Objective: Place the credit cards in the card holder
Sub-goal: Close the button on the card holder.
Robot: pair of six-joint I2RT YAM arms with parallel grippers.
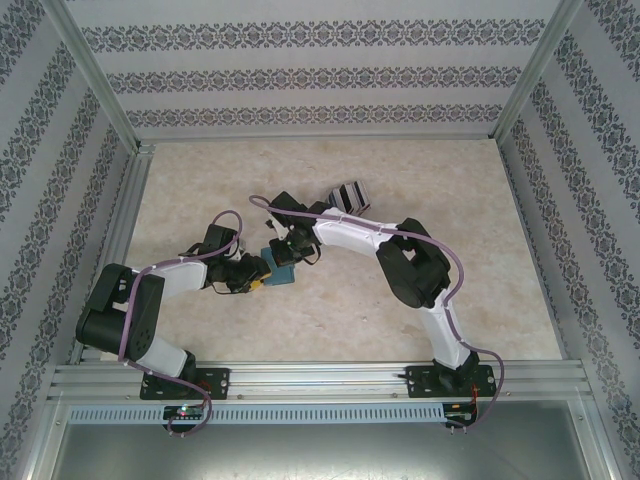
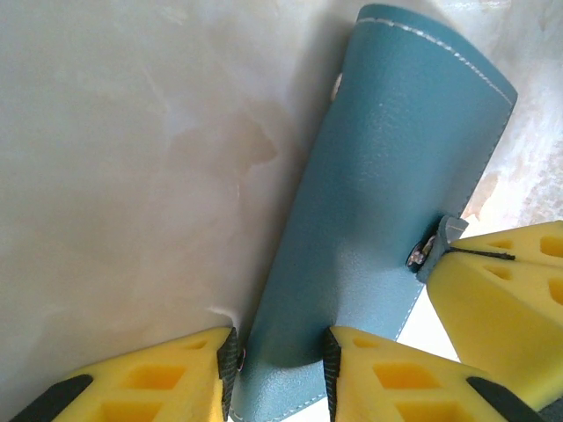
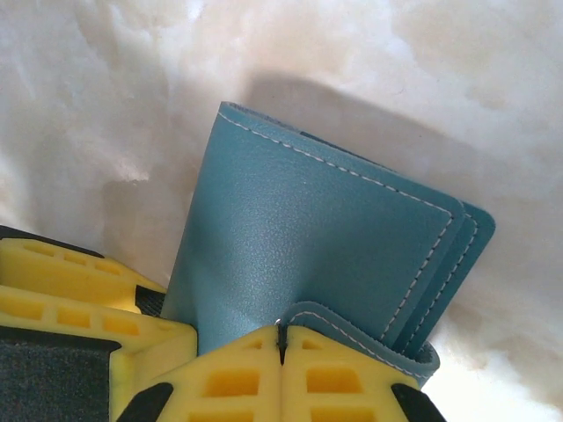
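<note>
The teal card holder sits mid-table between both grippers. In the left wrist view my left gripper is part open around the near edge of the card holder, one finger on each side of the leather. My right gripper is shut on the holder's snap tab, and the holder is slightly lifted and bowed. From the left wrist view the right fingers show pinching that tab. The credit cards lie in a small pile farther back, just behind the right arm.
Patterned walls and metal frame rails enclose the beige marbled table. Both arms cross the middle of the table, the right arm bending over from the right. Open tabletop lies to the right and far left.
</note>
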